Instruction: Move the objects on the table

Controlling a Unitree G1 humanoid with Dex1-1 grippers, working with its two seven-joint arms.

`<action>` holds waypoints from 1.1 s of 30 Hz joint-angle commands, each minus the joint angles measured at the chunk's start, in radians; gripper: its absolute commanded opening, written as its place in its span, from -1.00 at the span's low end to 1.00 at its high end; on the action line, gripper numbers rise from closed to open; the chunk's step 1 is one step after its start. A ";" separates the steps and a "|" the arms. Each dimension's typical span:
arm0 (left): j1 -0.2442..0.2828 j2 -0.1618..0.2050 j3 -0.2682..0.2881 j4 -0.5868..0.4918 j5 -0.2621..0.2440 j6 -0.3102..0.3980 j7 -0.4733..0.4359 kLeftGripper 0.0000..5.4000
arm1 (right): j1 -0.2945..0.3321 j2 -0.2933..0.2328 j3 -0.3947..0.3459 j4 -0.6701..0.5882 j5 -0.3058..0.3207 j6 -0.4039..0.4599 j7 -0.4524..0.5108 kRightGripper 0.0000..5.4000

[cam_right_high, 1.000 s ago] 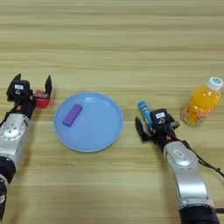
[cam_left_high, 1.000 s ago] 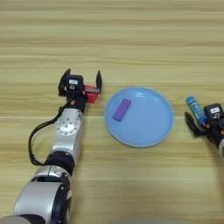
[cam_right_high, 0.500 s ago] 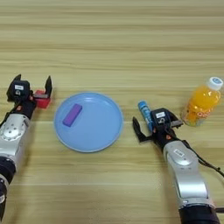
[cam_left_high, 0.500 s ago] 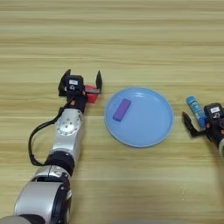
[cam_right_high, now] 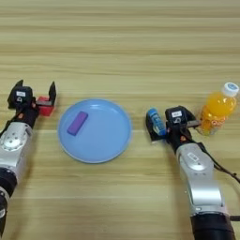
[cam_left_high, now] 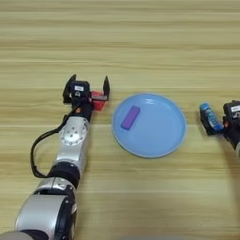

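Observation:
A red cube (cam_left_high: pixel 98 100) lies on the table (cam_left_high: pixel 140 42), left of the light-blue plate (cam_left_high: pixel 161 140). My left gripper (cam_left_high: pixel 88 87) is open above the cube, which sits close to its right finger. On the plate rests a flat purple block (cam_left_high: pixel 131 117). Right of the plate lies a blue-and-white cylinder (cam_right_high: pixel 155 121). My right gripper (cam_right_high: pixel 170 128) is open at it, and the cylinder rests against its left finger (cam_right_high: pixel 151 133).
An orange drink bottle (cam_right_high: pixel 216 112) with a white cap stands just right of my right gripper. A black cable loops beside my left forearm (cam_left_high: pixel 72 140).
My right gripper's left finger has shifted slightly toward the cylinder. The left gripper, cube, block and plate have not moved.

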 commanded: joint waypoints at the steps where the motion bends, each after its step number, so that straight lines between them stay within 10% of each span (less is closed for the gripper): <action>1: 0.002 -0.002 -0.012 -0.011 0.009 0.006 -0.019 1.00 | -0.031 0.018 0.010 0.003 -0.009 -0.017 -0.019 0.99; 16: 0.051 0.003 -0.057 -0.175 0.013 0.045 -0.073 1.00 | -0.075 0.031 0.043 -0.012 -0.043 -0.027 -0.038 0.99; 26: 0.247 0.093 -0.194 -0.938 0.004 0.723 -0.239 1.00 | -0.107 0.082 0.063 -0.005 -0.061 -0.019 -0.088 0.99; 33: 0.272 0.125 -0.315 -1.130 0.015 0.991 -0.308 1.00 | -0.121 0.110 0.075 -0.006 -0.073 -0.012 -0.117 0.99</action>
